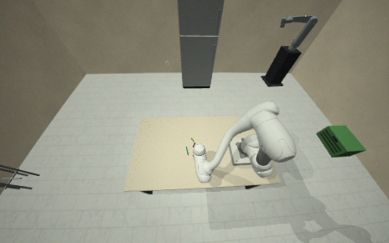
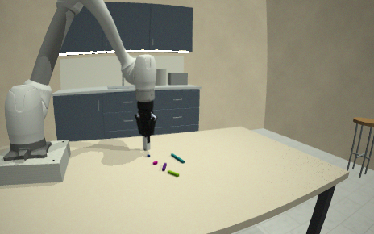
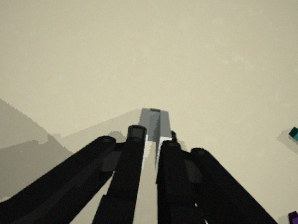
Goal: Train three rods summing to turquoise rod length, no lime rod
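My gripper [image 2: 147, 148] [image 3: 153, 122] points down, its fingertips at table height, and is shut on the grey rod [image 3: 155, 110], whose end shows between the pads; the arm hides both in the top view. The blue rod [image 2: 148, 156] lies just beside the fingertips, with the magenta rod [image 2: 155, 162] a little farther off. The purple rod [image 2: 164, 166] [image 1: 194, 145] [image 3: 293, 218] lies between the magenta rod and the lime rod [image 2: 173, 173] [image 1: 192, 139]. The turquoise rod [image 2: 177, 157] [image 1: 187, 151] [image 3: 294, 134] lies apart from them. No rods form a line end to end.
The rods lie on the wooden table [image 1: 159, 168] [image 2: 250, 181]. The arm's base [image 2: 36, 165] stands on the table, on the gripper's far side from the turquoise rod. A green crate [image 1: 340, 141] and a stool [image 2: 363, 122] stand away from the table.
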### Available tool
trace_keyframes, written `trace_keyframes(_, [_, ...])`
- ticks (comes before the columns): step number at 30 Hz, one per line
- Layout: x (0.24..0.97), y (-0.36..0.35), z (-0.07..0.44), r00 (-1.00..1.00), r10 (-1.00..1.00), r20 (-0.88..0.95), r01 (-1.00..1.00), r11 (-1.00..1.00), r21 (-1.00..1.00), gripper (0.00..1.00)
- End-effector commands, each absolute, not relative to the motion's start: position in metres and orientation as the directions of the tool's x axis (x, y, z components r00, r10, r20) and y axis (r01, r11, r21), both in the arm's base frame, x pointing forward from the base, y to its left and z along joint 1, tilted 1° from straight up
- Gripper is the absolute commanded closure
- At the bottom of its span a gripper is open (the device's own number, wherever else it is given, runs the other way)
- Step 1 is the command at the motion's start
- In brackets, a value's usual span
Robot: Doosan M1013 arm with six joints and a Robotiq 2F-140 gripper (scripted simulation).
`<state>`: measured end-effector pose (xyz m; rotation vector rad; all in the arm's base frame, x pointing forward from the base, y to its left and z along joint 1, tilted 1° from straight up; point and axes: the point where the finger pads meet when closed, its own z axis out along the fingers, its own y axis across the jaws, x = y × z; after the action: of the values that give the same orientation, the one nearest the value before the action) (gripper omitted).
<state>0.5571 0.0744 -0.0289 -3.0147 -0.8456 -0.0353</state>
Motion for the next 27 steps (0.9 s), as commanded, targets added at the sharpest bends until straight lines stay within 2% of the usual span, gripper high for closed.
trace_keyframes(1, [0.553, 0.077, -0.032, 0.854, 0.520, 0.020, 0.520, -0.854, -0.007, 0.97])
trace_keyframes(20, [0.553, 0.077, -0.032, 0.854, 0.520, 0.020, 0.520, -0.854, -0.007, 0.97])
trace_keyframes(27, [0.552, 0.076, -0.013, 0.854, 0.520, 0.020, 0.520, -0.854, -0.007, 0.97])
